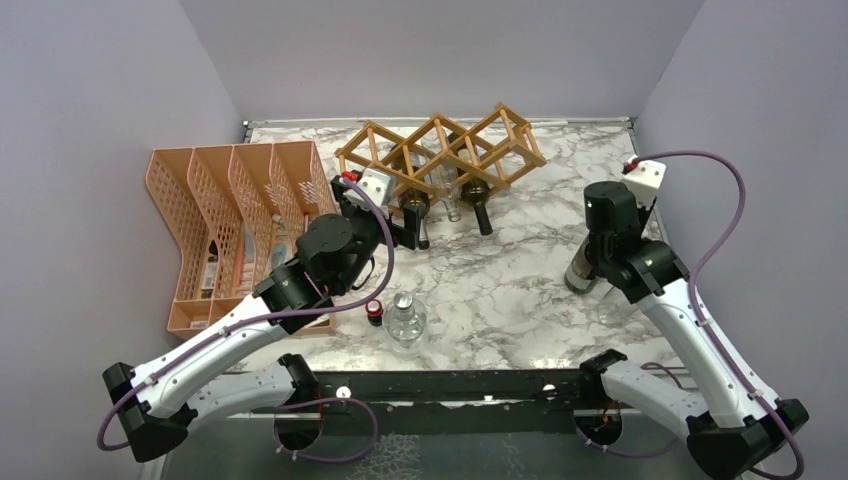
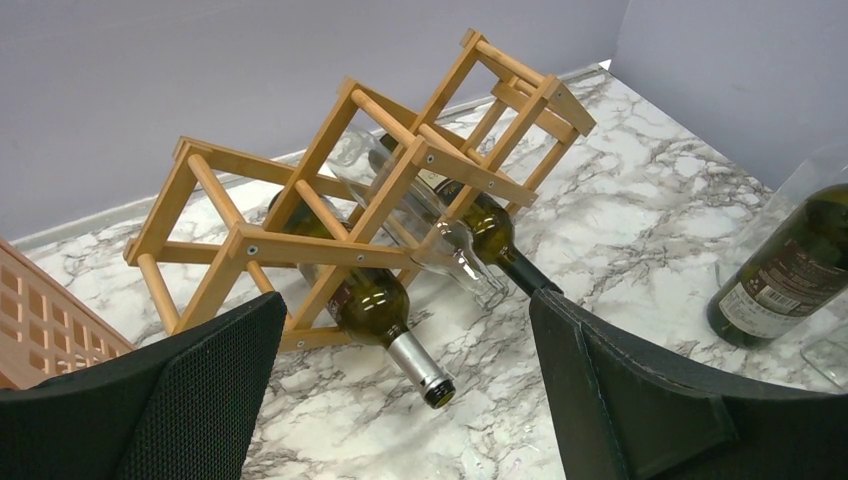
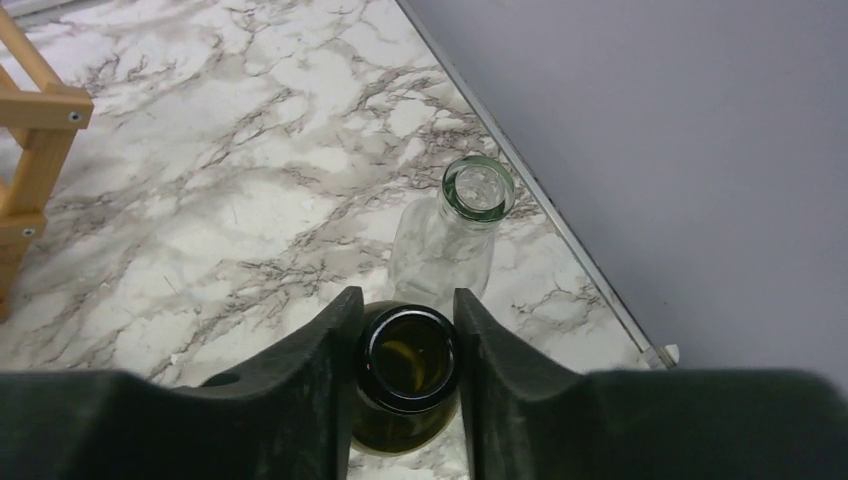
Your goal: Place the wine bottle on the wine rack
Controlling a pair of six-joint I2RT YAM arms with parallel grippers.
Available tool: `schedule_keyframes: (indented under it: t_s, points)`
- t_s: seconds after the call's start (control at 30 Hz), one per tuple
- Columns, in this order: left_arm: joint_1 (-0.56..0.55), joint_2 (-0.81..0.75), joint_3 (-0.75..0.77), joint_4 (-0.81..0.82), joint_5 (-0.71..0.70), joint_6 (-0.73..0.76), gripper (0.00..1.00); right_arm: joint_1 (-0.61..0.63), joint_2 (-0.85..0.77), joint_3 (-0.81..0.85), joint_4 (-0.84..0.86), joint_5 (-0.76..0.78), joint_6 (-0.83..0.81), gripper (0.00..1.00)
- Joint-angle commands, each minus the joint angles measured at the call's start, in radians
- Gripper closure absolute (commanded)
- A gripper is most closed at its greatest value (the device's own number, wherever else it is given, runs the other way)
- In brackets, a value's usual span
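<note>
The wooden lattice wine rack (image 1: 440, 150) stands at the back centre and holds three bottles, necks pointing forward; it also shows in the left wrist view (image 2: 370, 190). A dark green wine bottle (image 1: 579, 274) stands upright at the right. My right gripper (image 1: 598, 252) is shut on its neck; in the right wrist view both fingers (image 3: 320, 350) press the open mouth of the bottle (image 3: 410, 362). My left gripper (image 1: 408, 230) is open and empty, just in front of the rack's left end, with the jaws (image 2: 405, 300) wide apart above a silver-capped bottle (image 2: 385, 320).
An orange mesh file organiser (image 1: 235, 225) stands at the left. A clear bottle (image 1: 405, 318) and a small red-capped bottle (image 1: 374, 312) stand near the front edge. Another clear bottle (image 3: 455, 235) stands right beside the held one, close to the right wall.
</note>
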Motion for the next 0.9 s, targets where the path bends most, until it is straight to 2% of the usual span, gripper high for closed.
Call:
schedule_keyframes:
  t_s: [0.0,0.13,0.23,0.47,0.87]
  points:
    - [0.002,0.005,0.039,-0.002,0.031,-0.019,0.01,-0.003,-0.038,-0.016,0.021,-0.047,0.007,0.66]
    - [0.002,0.021,0.038,0.005,0.047,-0.025,0.01,-0.003,-0.069,-0.017,0.049,-0.088,-0.037,0.87]
    - [0.002,0.042,0.04,0.016,0.063,-0.026,0.01,-0.003,-0.101,0.0,0.094,-0.227,-0.095,0.93]
    - [0.002,0.125,0.049,0.063,0.266,-0.006,0.01,-0.003,-0.083,0.088,0.109,-0.602,-0.127,0.99]
    - [0.001,0.298,0.015,0.282,0.635,-0.025,0.02,-0.003,-0.049,0.132,0.175,-0.884,-0.098,0.99]
